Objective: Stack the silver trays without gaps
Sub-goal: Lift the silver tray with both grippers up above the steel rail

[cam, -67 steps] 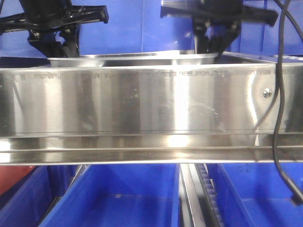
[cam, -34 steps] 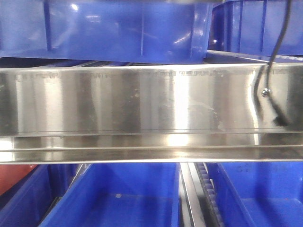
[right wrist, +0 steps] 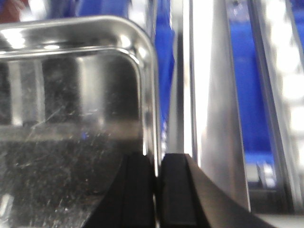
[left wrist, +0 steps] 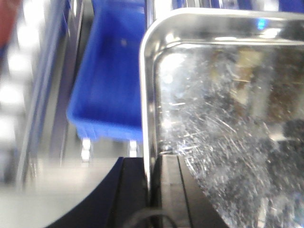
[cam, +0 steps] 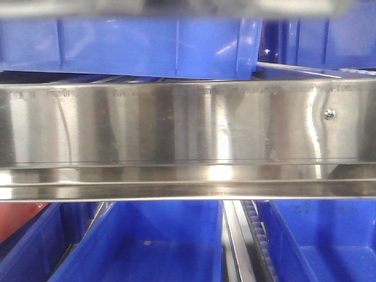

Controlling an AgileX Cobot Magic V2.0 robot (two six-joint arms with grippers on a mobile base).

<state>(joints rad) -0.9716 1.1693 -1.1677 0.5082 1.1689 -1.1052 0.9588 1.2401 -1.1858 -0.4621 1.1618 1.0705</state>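
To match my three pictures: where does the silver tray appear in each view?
Front: unsure; perhaps the blurred grey band at the top.
Left wrist: silver tray fills the right, left gripper on its rim.
Right wrist: silver tray fills the left, right gripper on its rim.
Shared: blue bins.

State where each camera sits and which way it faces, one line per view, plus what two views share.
Front view: level with the shelf, facing the steel rail between blue bins; no robot part shows.
Left wrist: behind the left pincer, looking along it at the tray whose side rim it pinches.
Right wrist: behind the right pincer, which pinches a tray rim too; rail beyond.
Shared: both wrist views show a scratched tray, apparently the same one.
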